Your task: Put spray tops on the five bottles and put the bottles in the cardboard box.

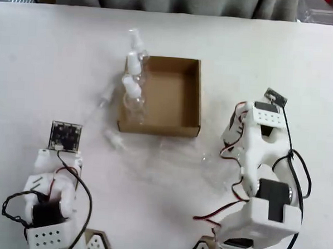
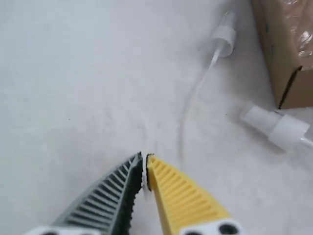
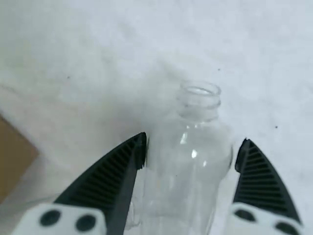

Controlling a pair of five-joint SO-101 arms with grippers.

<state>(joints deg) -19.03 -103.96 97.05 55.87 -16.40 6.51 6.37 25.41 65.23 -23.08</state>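
teeth of the left pincer (image 2: 145, 166) are pressing together, closing on nothing, just above the white table (image 2: 73, 73). a little ahead of its tips and off to one side, a loose spray top (image 2: 276, 128) is lying on its side. farther ahead a second spray top (image 2: 223, 38) is lying with its thin tube trailing back toward the pincer. beyond both, the cardboard box (image 2: 288, 58) is showing one corner.

the right pincer (image 3: 193, 145) is standing open, its black fingers (image 3: 112, 171) spreading on either side of a clear bottle (image 3: 198, 105). the bottle is standing between them, its uncapped neck pointing up. whether the fingers are touching it i cannot tell. seen from above, capped bottles (image 1: 132, 86) are sitting inside the box, along the wall on the left pincer's side.
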